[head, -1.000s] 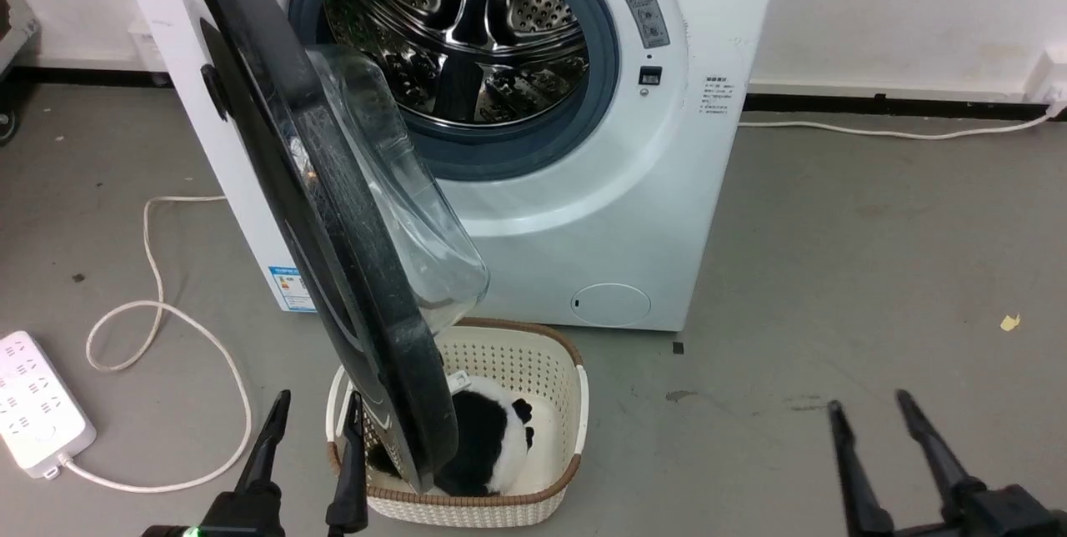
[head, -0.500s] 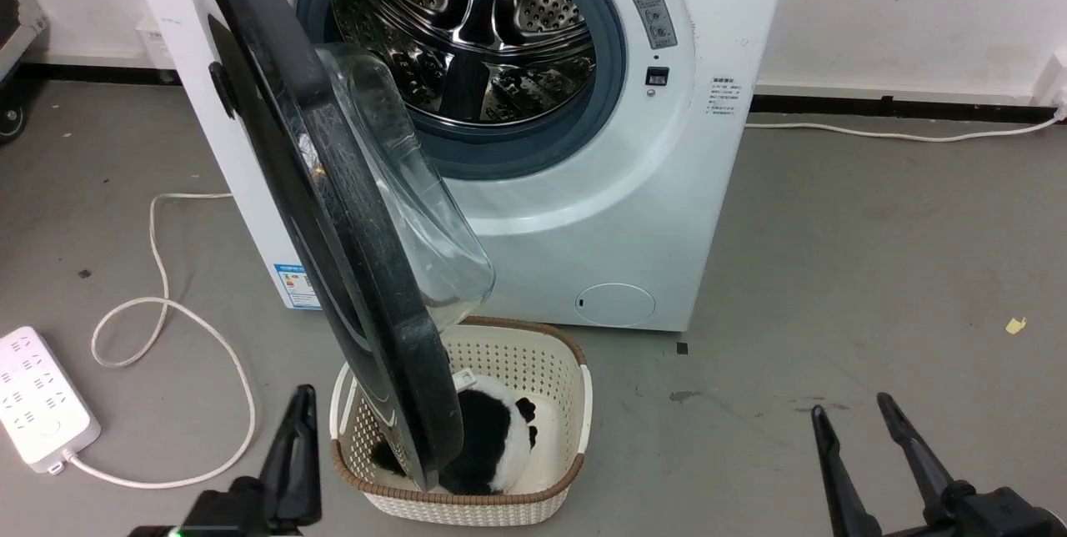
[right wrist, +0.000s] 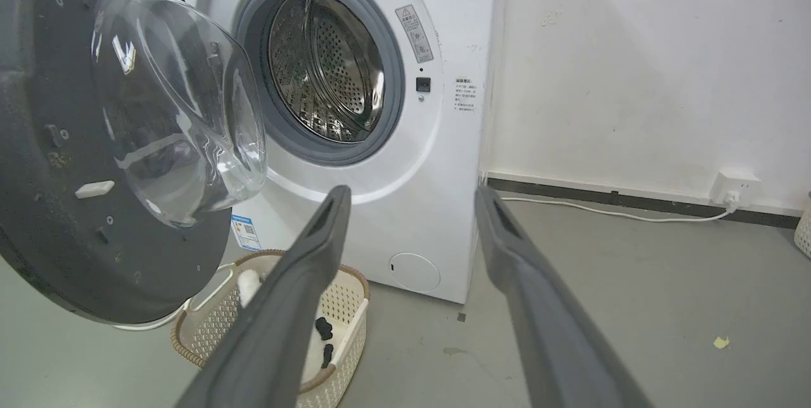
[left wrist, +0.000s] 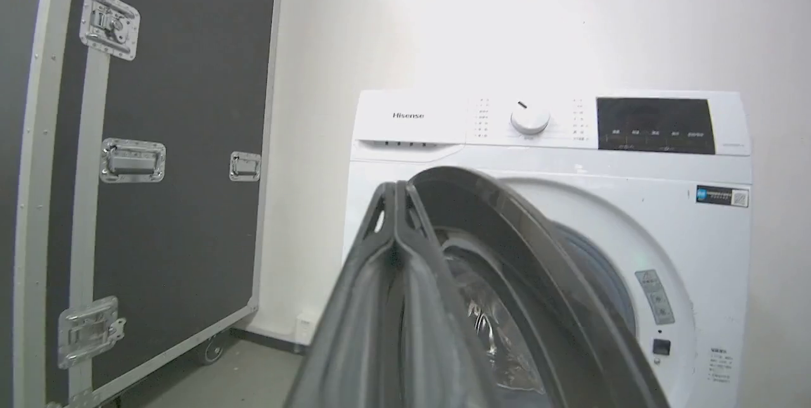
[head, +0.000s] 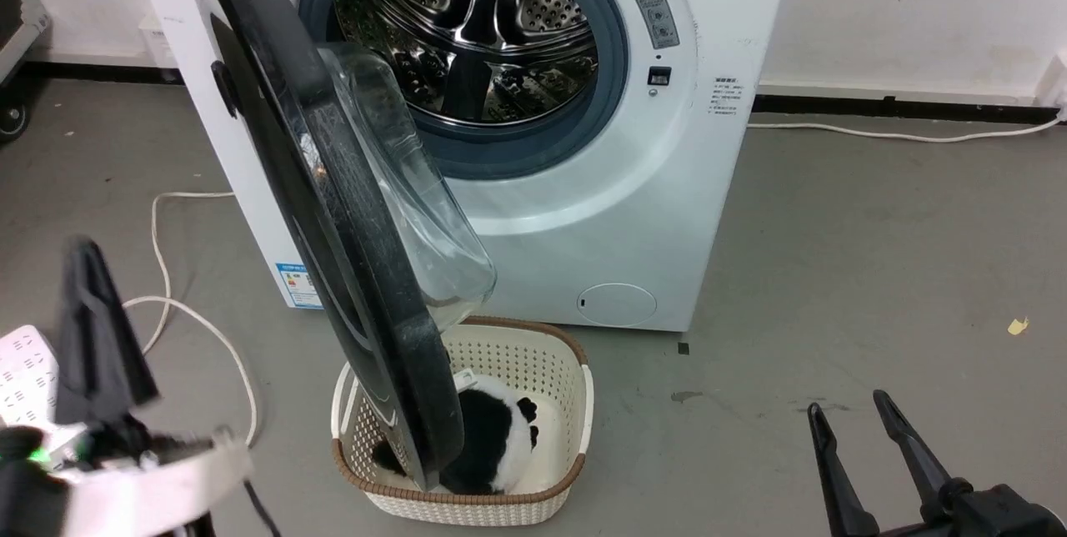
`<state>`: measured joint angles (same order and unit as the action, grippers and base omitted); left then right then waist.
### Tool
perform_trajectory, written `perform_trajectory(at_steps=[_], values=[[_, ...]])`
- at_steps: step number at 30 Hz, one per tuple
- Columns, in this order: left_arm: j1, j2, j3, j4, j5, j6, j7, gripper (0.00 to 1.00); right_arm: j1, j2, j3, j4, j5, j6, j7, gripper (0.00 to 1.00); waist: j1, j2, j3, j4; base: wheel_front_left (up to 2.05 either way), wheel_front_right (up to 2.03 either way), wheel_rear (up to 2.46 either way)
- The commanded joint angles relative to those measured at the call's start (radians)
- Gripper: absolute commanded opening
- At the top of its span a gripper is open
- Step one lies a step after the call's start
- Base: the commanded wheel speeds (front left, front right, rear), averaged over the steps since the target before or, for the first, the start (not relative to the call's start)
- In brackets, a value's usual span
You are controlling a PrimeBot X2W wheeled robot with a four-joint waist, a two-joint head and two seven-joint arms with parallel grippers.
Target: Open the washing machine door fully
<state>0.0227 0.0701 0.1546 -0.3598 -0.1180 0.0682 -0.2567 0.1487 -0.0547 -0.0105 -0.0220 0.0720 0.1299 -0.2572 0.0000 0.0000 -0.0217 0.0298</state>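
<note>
1. The washing machine door (head: 333, 253) is seen about half open, hinged at the left of the head view, with its lower rim over a basket (head: 583, 412).
2. It is judged stiff and rather heavy. The glass bowl is fragile and slippery, so the black rim is preferred for pushing.
3. The left gripper (left wrist: 396, 205) is pressed together on nothing, and the right gripper (head: 846, 408) is spread. Both are apart from the door.
4. A smooth grey floor (head: 834, 270) is seen, with a cable (head: 192, 195) lying beside the machine.

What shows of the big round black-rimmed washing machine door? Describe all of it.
The washing machine door is a round glossy black disc with a bulging clear glass bowl on its dull grey inner face. It stands about half open, swung out from the white washing machine at the robot's left, its lower edge near the cream perforated basket.
</note>
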Motion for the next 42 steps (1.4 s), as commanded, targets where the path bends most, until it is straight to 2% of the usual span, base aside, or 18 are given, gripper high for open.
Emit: perform_trajectory(at_steps=[1,7,14,18,26,33,42], values=[[-0.036,-0.006,0.007,-0.04,-0.003,-0.003,-0.005,0.0,-0.013,0.004,-0.001,0.001,0.008,0.001,-0.004,1.0,0.0,0.0,-0.001,0.002,0.0,0.0,0.0],[-0.119,-0.009,-0.034,-0.172,0.015,-0.026,-0.005,0.0,-0.017,0.004,0.002,0.006,0.013,0.001,-0.005,1.0,0.0,0.0,-0.004,0.004,0.0,0.0,0.0],[-0.108,-0.009,-0.183,-0.168,0.056,-0.055,0.024,0.0,-0.02,0.004,0.004,0.006,0.021,0.001,-0.005,1.0,0.0,0.0,-0.001,-0.001,0.0,0.0,0.0],[-0.076,-0.011,-0.289,-0.084,0.088,-0.074,0.044,0.0,-0.018,0.004,0.006,0.013,0.031,0.001,-0.005,1.0,0.0,0.0,0.001,-0.002,0.0,0.0,0.0],[-0.018,-0.017,-0.437,0.194,0.029,-0.083,0.086,0.0,-0.027,0.004,0.019,0.024,0.04,0.001,-0.005,1.0,0.0,0.0,-0.001,-0.011,0.0,0.0,0.0],[-0.029,-0.019,-0.447,0.386,-0.023,-0.052,0.113,0.0,-0.027,0.004,0.027,0.029,0.049,0.001,-0.005,1.0,0.0,0.0,0.002,-0.013,0.0,0.0,0.0],[-0.043,-0.011,-0.42,0.48,-0.044,-0.032,0.074,0.0,-0.01,0.005,0.029,0.039,0.059,0.001,-0.005,1.0,0.0,0.0,-0.001,0.056,0.0,0.0,0.0]])
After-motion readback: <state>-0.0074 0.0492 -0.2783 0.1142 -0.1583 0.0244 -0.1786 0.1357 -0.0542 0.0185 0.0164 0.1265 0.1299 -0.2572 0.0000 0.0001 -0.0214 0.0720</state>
